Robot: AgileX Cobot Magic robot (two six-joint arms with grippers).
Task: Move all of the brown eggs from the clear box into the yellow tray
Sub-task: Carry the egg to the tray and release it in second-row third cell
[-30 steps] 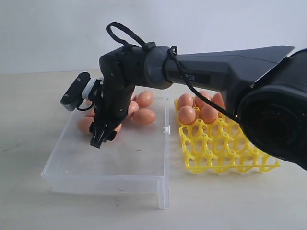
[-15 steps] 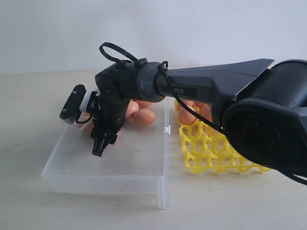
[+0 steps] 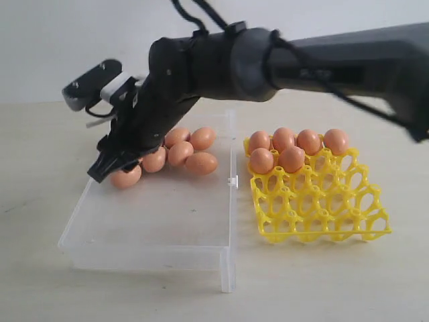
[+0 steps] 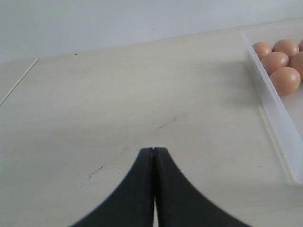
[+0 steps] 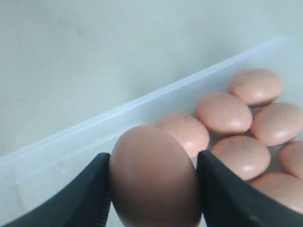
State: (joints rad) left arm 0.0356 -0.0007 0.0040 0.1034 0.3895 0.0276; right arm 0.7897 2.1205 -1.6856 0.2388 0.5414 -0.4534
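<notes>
Brown eggs are clustered at the far end of the clear box; one egg at the cluster's left edge is gripped by the right end effector. Six more are seated in the yellow tray. The left end effector is closed over the desk.

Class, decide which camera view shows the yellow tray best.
The exterior view: the whole yellow tray is visible, six brown eggs in its back cups. Neither wrist view shows it; the left sees table and clear box, the right sees eggs in that box.
</notes>
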